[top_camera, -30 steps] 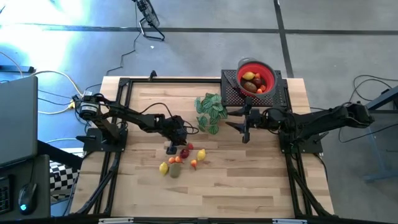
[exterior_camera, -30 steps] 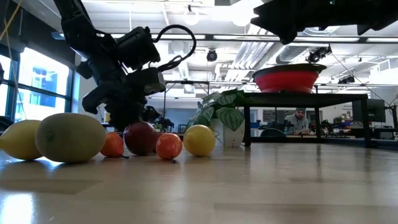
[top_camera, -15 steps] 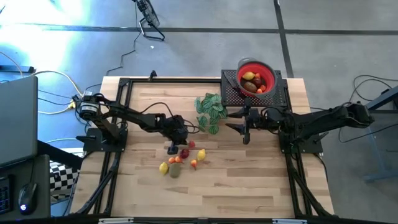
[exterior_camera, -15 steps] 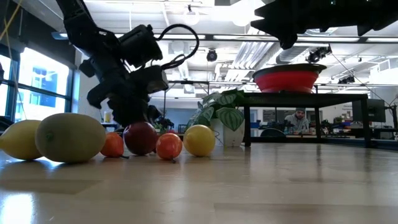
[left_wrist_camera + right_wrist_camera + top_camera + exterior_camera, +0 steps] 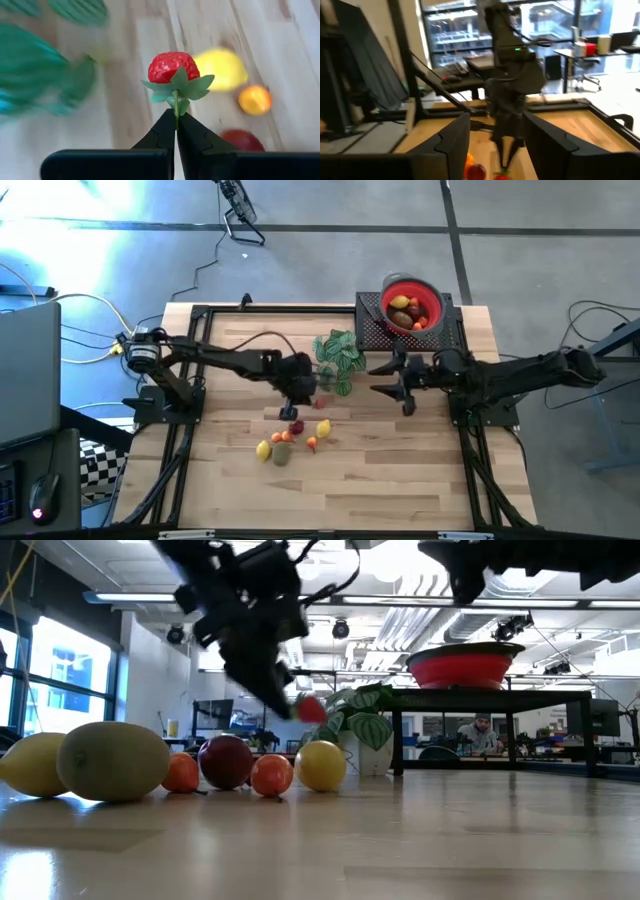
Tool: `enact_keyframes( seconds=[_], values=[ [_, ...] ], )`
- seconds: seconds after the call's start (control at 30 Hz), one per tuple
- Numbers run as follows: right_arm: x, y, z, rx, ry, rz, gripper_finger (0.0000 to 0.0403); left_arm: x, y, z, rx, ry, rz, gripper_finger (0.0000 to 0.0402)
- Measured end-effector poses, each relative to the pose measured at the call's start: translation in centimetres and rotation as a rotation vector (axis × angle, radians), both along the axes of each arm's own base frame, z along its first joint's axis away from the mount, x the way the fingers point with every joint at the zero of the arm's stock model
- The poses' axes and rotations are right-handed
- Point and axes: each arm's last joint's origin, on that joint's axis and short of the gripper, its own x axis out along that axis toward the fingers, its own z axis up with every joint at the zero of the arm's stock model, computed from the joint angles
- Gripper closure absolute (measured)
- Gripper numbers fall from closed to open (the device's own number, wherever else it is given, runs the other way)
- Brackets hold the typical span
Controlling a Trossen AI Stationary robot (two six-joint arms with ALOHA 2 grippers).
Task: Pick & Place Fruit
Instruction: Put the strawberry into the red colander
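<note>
So I've got the strawberry (image 5: 172, 67) pinched by its thin green stem in the left pincer (image 5: 176, 124), fingers clamped tight together on the stem, with the berry sticking straight out past the tips, leaf collar facing back at them. In the low view it's hanging well clear of the bench (image 5: 400, 480), up above the rest of the fruit pile (image 5: 290, 438), which sits just below and in front of the pincer. The thing that matters now, I reckon, is where the red bowl (image 5: 411, 305) lies from here: it's well off to the pincer's far side, up on the black stand (image 5: 450, 330), with the green plant sprig (image 5: 336, 358) right beside the pincer and directly on the way there. The berry's long axis runs in line with the fingers, so it should go nose-first whichever way I swing. The right pincer (image 5: 405, 380) is actually nearer the bowl, hovering just short of the stand with its fingers parted and nothing in them, so it sits between my berry and the target. I'd guess I need to go over the sprig and mind that other arm.
</note>
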Motion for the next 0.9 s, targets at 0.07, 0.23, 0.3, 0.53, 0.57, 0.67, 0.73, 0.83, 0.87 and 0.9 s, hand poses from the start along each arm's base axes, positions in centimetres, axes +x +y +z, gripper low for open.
enact_keyframes(
  seconds=[0.07,0.23,0.3,0.53,0.57,0.67,0.73,0.83,0.87,0.9],
  values=[
    [-0.6,0.1,0.5,-0.002,-0.019,0.032,0.0231,0.5,1.0,1.4,0.007,-0.017,0.025,0.04],
    [-2.8,0.2,1.5,-0.005,-0.038,0.076,0.0231,1.4,3.7,5.3,0.034,-0.082,0.064,0.0401],
    [-3.6,0.2,1.8,-0.006,-0.042,0.075,0.0231,1.7,4.7,7.1,0.041,-0.132,0.075,0.0401],
    [-5.7,0.2,2.8,-0.011,-0.102,0.069,0.0231,2.4,7.1,13.1,0.072,-0.326,0.12,0.0401],
    [-5.9,0.2,2.9,-0.013,-0.112,0.067,0.0231,2.5,7.4,13.8,0.079,-0.359,0.128,0.0401],
    [-6.5,0.2,3.3,-0.023,-0.142,0.047,0.0231,2.9,7.8,15.6,0.092,-0.468,0.157,0.0401],
    [-6.7,0.1,3.4,-0.039,-0.155,0.007,0.0231,3.1,7.9,16.6,0.095,-0.541,0.182,0.0401],
    [-7.1,-0.1,3.6,-0.07,-0.177,-0.051,0.0231,3.3,8.3,17.3,0.106,-0.615,0.216,0.0401],
    [-7.2,-0.1,3.7,-0.08,-0.182,-0.068,0.0231,3.3,8.3,17.5,0.112,-0.628,0.23,0.0401],
    [-7.2,-0.1,3.7,-0.086,-0.186,-0.08,0.0231,3.5,8.4,17.4,0.12,-0.637,0.24,0.0401]
  ],
)
